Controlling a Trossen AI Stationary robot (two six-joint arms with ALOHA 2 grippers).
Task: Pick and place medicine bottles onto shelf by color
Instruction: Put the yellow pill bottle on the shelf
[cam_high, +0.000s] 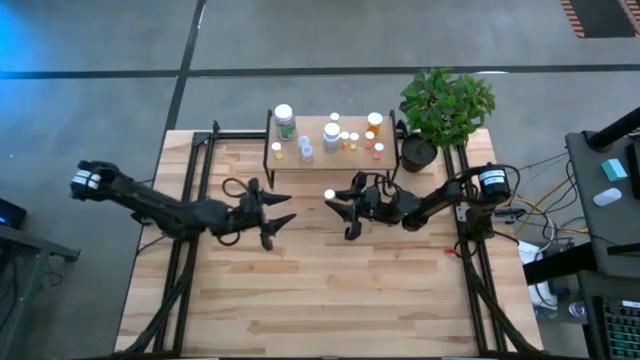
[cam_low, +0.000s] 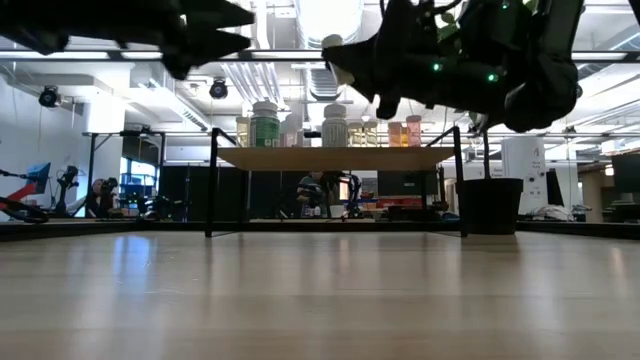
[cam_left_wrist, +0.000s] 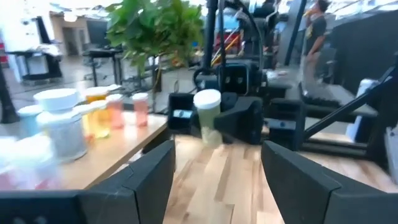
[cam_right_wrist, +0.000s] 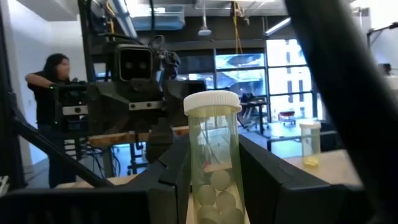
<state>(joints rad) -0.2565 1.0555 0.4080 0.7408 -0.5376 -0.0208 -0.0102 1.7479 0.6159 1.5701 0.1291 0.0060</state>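
Observation:
The shelf (cam_high: 330, 163) stands at the table's far middle on thin black legs and carries several medicine bottles (cam_high: 331, 136), white-capped, clear, greenish and orange. My right gripper (cam_high: 338, 212) hangs in front of the shelf's right half, shut on a clear, white-capped bottle (cam_right_wrist: 213, 155) with pale round pills inside. My left gripper (cam_high: 290, 207) hovers open to its left, facing it, with nothing between its fingers (cam_left_wrist: 149, 174). In the low view both grippers are high above the tabletop. My right gripper pinches the bottle's lower body (cam_right_wrist: 211, 186) between its two fingers, one on each side. The fingers come from the table's right, slanting a little upward. The bottle stands roughly upright with its white cap (cam_left_wrist: 207, 98) up, lifted clear of table and shelf.
A potted plant (cam_high: 445, 105) stands at the shelf's right end, its dark pot (cam_low: 490, 205) on the table. Black rails (cam_high: 190, 200) run along both table sides. The near half of the wooden tabletop (cam_high: 320, 300) lies bare. A person (cam_right_wrist: 50, 87) shows in the room behind.

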